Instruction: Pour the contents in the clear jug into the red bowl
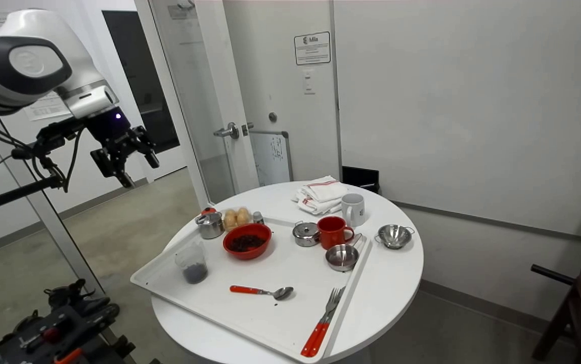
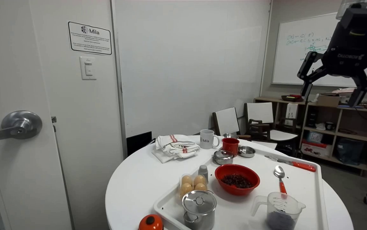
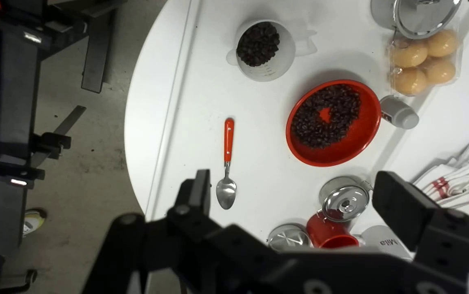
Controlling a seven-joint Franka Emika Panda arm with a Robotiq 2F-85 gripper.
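The white tray bears the wide red bowl, coffee beans covering much of its inside. Near it, also on the tray, the clear measuring jug stands upright, beans at its bottom. A clear egg carton holds four eggs. The Robotiq gripper hangs well apart, fingers spread wide, unloaded.

Flat, even indoor light; white tabletop bright, floor dimmer in an exterior view. Pale wall panel greyish, washed out. Wall sign small print there smeared; clear jug low-contrast. Tiny light glows, upper left. Wrist view: soft shadow along upper rim of red bowl, shiny reflections on pot lid upper right, gripper out of focus at bottom.
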